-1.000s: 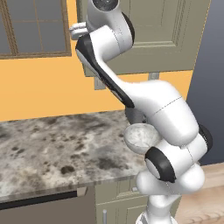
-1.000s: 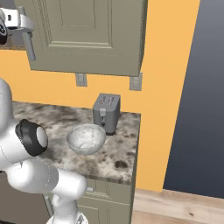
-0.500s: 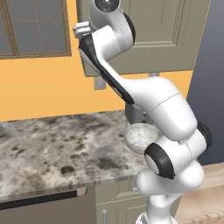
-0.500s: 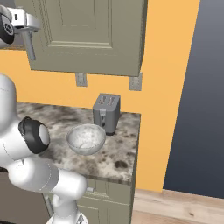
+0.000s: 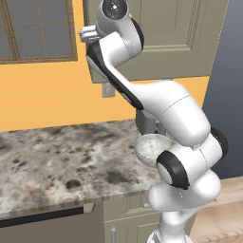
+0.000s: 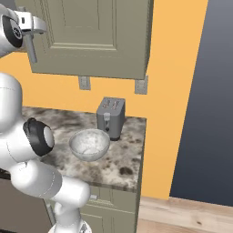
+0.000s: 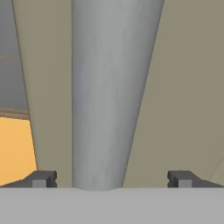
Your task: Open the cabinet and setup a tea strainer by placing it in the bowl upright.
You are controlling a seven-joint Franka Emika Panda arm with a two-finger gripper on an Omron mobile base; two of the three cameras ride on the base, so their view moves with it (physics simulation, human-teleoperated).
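The olive-beige cabinet (image 5: 190,38) (image 6: 100,32) hangs shut above the counter. Its long grey bar handle (image 7: 111,87) (image 6: 32,48) runs down the door's left edge. My gripper (image 7: 111,178) (image 6: 34,29) (image 5: 88,33) is raised to that handle and stands open. The bar lies between the two fingertips (image 7: 43,178), with a gap on each side. The pale speckled bowl (image 5: 149,146) (image 6: 89,144) sits on the counter near its right end, holding nothing. The tea strainer is out of view.
A grey toaster (image 6: 111,117) stands against the wall just behind the bowl. The marbled counter (image 5: 57,156) ends at the right beside a dark wall (image 6: 200,91). A window (image 5: 38,28) is left of the cabinet. Two wall outlets (image 6: 84,83) sit under it.
The hand has sunk a little and edged closer to the cabinet's handle. The jaws have stayed open, and the bowl and toaster have not moved.
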